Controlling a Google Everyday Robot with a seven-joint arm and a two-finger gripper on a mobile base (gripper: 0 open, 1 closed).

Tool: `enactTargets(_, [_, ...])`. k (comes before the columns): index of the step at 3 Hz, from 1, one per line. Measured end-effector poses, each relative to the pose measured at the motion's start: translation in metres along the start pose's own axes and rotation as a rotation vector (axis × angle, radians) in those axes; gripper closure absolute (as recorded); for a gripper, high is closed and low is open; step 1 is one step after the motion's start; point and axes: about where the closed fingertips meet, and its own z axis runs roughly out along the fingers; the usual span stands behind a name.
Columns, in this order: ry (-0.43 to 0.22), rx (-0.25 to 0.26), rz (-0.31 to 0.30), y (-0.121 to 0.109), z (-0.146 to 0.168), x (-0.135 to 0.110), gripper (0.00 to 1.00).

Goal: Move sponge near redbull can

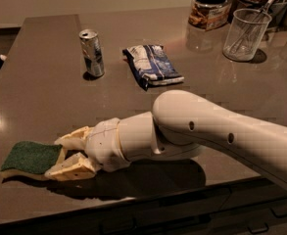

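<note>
The sponge, dark green on top with a pale yellow base, lies flat near the table's front left edge. My gripper is low over the table at the sponge's right end. Its cream fingers stand one on each side of that end, close to it, with a gap still between them. The redbull can, slim and silver with blue markings, stands upright far back on the left, well away from the sponge. My white arm reaches in from the right.
A blue-and-white snack bag lies right of the can. A clear glass with a utensil and a lidded jar stand at the back right. The dark table's front edge runs just below the gripper.
</note>
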Motion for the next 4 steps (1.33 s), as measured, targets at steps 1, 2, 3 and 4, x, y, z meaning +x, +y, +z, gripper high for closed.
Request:
enactTargets(1, [-0.027, 0.032, 0.002, -0.01, -0.013, -0.009, 0.82])
enactTargets(2, [-0.051, 0.102, 0.015, -0.039, -0.034, -0.024, 1.0])
enactTargets(3, [-0.064, 0.149, 0.034, -0.061, -0.042, -0.035, 1.0])
enactTargets(4, [-0.078, 0.206, 0.041, -0.091, -0.035, -0.045, 1.0])
